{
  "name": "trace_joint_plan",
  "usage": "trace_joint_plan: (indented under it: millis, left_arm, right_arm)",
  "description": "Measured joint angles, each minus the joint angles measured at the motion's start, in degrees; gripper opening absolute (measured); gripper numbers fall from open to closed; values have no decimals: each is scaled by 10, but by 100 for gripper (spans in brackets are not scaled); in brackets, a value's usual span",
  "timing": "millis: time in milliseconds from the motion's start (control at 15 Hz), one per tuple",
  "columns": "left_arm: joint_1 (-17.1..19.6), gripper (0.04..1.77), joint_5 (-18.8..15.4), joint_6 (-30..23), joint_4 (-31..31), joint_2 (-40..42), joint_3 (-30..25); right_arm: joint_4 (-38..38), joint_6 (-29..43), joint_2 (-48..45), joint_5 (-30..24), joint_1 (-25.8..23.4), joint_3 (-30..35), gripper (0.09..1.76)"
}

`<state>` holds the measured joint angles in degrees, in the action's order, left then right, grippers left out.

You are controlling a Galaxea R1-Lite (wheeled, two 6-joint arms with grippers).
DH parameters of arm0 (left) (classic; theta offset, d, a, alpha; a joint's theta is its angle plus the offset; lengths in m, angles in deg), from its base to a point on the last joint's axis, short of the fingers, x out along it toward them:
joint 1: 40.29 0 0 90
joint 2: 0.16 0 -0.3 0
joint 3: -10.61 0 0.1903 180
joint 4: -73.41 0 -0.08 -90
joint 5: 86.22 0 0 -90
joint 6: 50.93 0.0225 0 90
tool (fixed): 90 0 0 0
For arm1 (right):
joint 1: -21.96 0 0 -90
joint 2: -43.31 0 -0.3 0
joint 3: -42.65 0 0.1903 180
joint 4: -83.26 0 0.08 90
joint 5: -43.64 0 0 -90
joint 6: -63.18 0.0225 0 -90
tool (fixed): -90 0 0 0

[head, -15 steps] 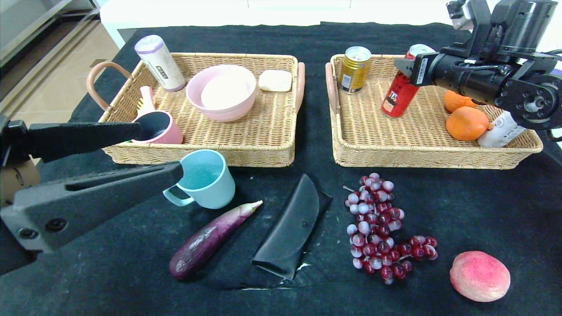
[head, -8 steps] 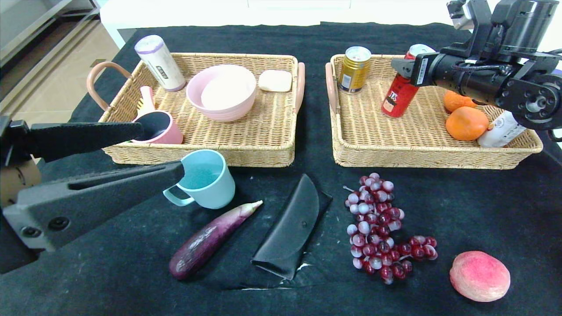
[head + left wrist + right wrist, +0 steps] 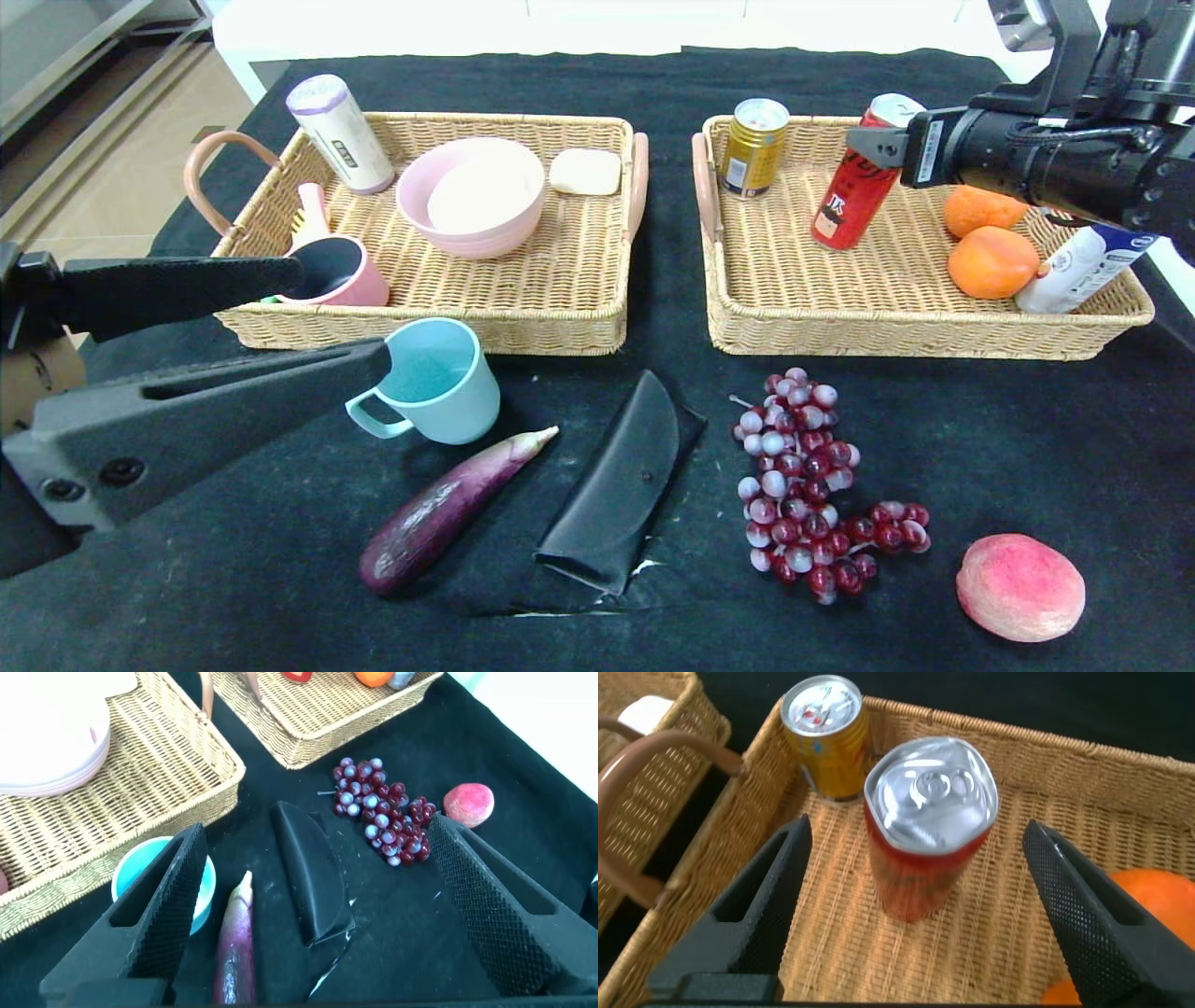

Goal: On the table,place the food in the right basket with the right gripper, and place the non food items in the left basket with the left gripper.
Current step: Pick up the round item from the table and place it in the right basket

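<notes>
Red can [image 3: 854, 177] stands upright in the right basket [image 3: 896, 317], directly under the right gripper [image 3: 920, 887], whose jaws are spread wide with clear space on either side of its lid, holding nothing. Looks to me like that drop-off is finished. Food left on the cloth lies below and toward the robot from this gripper: the grapes [image 3: 808, 481] nearest, the peach [image 3: 1019, 586] farther. Left gripper [image 3: 313, 891] hangs wide open over the black case [image 3: 313, 882], beside the blue cup [image 3: 434, 378].
</notes>
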<state>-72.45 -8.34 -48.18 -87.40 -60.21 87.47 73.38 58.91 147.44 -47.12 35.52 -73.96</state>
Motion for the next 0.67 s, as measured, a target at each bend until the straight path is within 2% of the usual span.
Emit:
trace_joint_plan:
  millis: [267, 667]
  left_arm:
    - [0, 172, 1, 0, 1, 1, 1]
    - [0, 172, 0, 0, 2, 4, 1]
  right_arm:
    - [-60, -4, -75, -3, 0, 48, 167]
    - [-278, -39, -196, -4, 0, 82, 169]
